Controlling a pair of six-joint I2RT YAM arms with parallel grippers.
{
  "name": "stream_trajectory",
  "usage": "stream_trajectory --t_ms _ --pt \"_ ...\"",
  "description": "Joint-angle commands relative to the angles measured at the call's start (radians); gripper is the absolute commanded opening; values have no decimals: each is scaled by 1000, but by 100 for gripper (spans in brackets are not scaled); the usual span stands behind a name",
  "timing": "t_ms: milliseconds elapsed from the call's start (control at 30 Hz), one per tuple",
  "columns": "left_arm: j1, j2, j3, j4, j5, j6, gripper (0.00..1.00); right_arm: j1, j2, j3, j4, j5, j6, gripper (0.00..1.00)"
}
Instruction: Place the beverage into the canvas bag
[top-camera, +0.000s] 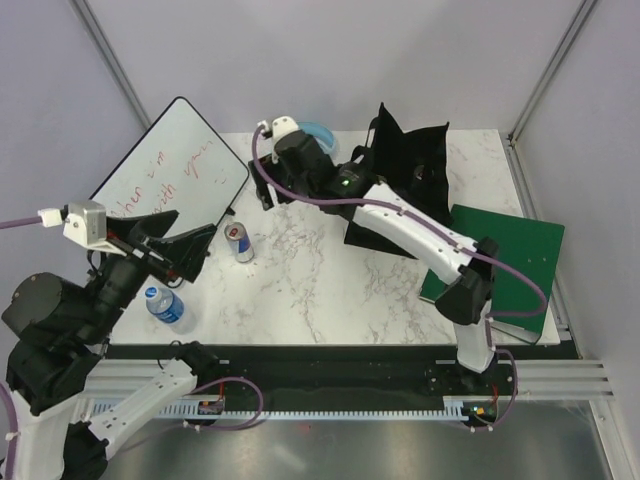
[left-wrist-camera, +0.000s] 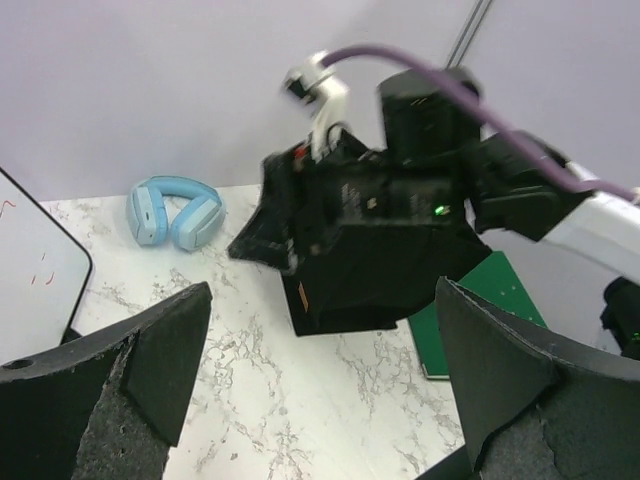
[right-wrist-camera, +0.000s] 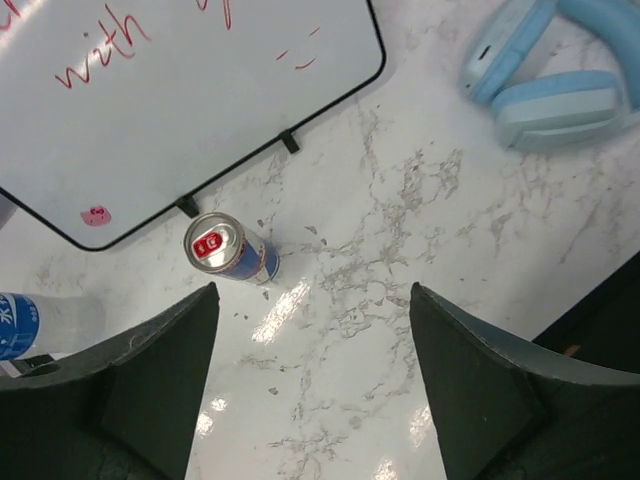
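Note:
A blue and silver drink can (top-camera: 238, 241) stands on the marble table; it also shows in the right wrist view (right-wrist-camera: 228, 250). A water bottle (top-camera: 163, 305) with a blue label stands near the left front edge and shows in the right wrist view (right-wrist-camera: 40, 322). The black canvas bag (top-camera: 412, 160) stands at the back, partly hidden by my right arm; in the left wrist view (left-wrist-camera: 372, 292) only its lower part shows. My left gripper (top-camera: 203, 246) (left-wrist-camera: 325, 400) is open and empty, just left of the can. My right gripper (top-camera: 272, 188) (right-wrist-camera: 315, 380) is open and empty, above the table behind the can.
A whiteboard (top-camera: 170, 170) with red writing leans at the back left. Light blue headphones (top-camera: 320, 131) (right-wrist-camera: 550, 70) lie at the back, left of the bag. A flat green book (top-camera: 512, 265) lies at the right. Grey walls close off the table.

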Motion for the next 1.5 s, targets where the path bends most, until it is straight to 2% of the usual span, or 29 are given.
stream_trajectory --t_ms 0,167,467,1000,1333,1433,1467 --pt "0 -37 -11 -60 28 10 100 44 99 39 47 25 14 84" --pt "0 -88 -11 -74 25 8 100 97 226 92 90 -15 -21 86" --pt "0 -100 -26 -99 16 11 100 149 344 113 182 -4 -88 87" --pt "0 -108 -26 -99 12 11 100 163 463 130 271 35 -142 87" --pt "0 -108 -31 -99 14 4 100 161 489 132 272 8 -133 82" --pt "0 -111 -29 -99 11 4 100 163 492 128 272 6 -127 79" --pt "0 -111 -28 -99 9 4 100 161 490 121 274 12 -125 75"
